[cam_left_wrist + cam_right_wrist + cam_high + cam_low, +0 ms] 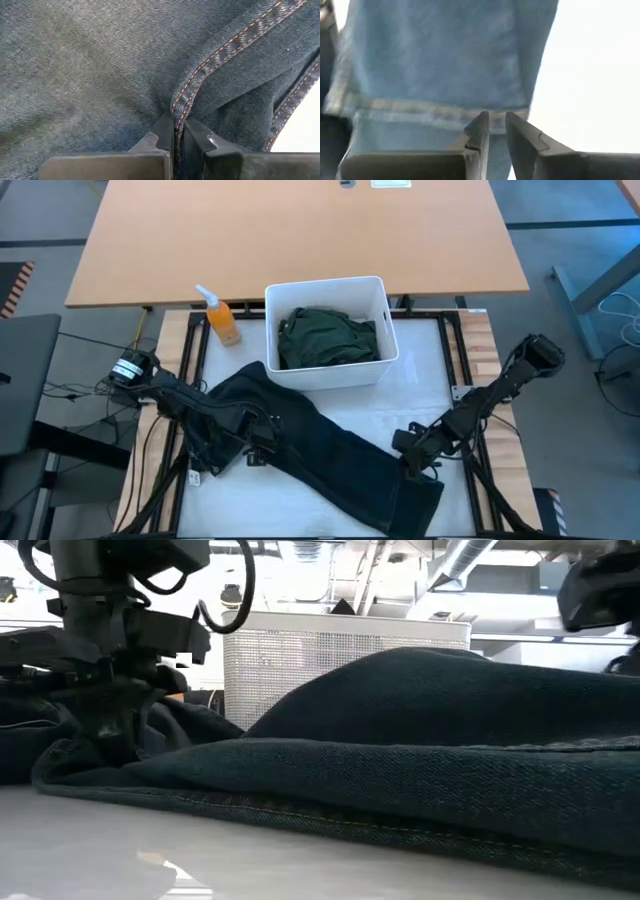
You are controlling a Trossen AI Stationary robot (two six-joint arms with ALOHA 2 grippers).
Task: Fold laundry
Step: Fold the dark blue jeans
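The high view looks straight down on the whole table (pixel 420 405) from well above. The low view sits at table-top height, facing level across it, very near the trousers (pixel 420 750). Each wrist view looks past its own fingers, pressed close against denim. High and low views share the trousers and the white bin (pixel 330 330).

trousers (pixel 320 455): blue denim, tan stitching | bin (pixel 375 372): white | garment (pixel 325 337): dark green | bottle (pixel 222 320): orange
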